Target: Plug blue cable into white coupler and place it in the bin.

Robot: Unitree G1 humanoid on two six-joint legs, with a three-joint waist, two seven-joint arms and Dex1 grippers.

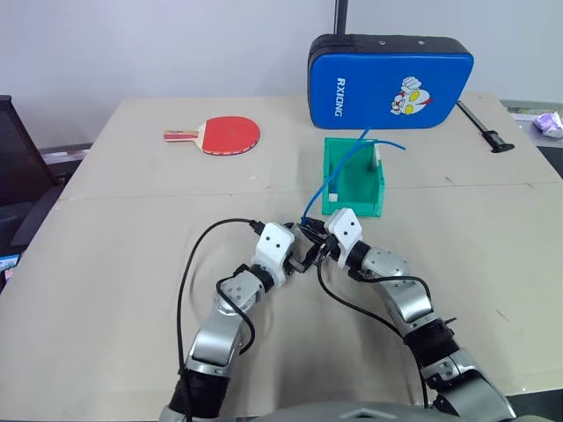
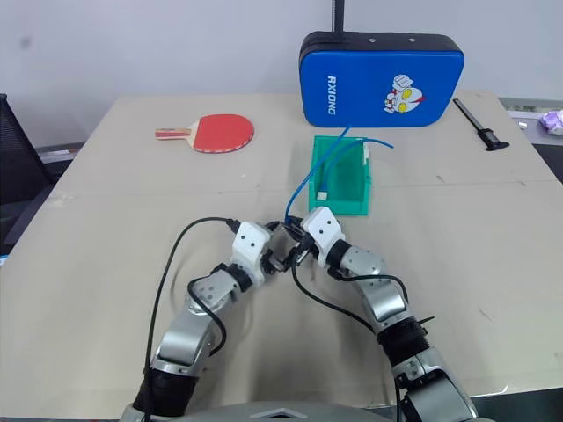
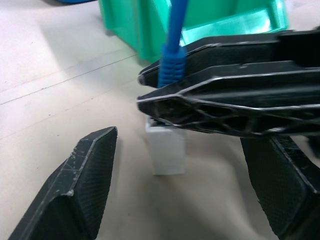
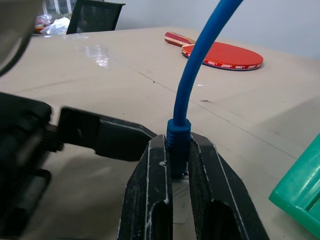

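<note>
We see a beige table [image 1: 132, 229] carrying a red table-tennis paddle [image 1: 220, 134] toward its far left and a green bin [image 1: 354, 178] near the middle. Behind the bin sits a blue padded case [image 1: 389, 81], with a black tool [image 1: 482, 127] far right.

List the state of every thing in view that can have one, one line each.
blue cable: boot clamped in the right gripper, plugged into the coupler, rising in an arc toward the bin
white coupler: hanging under the plug, between the open left fingers
bin: upright, open-topped, holding another blue cable
left gripper: open
right gripper: shut on the cable
red paddle: lying flat
blue case: standing on edge
</note>
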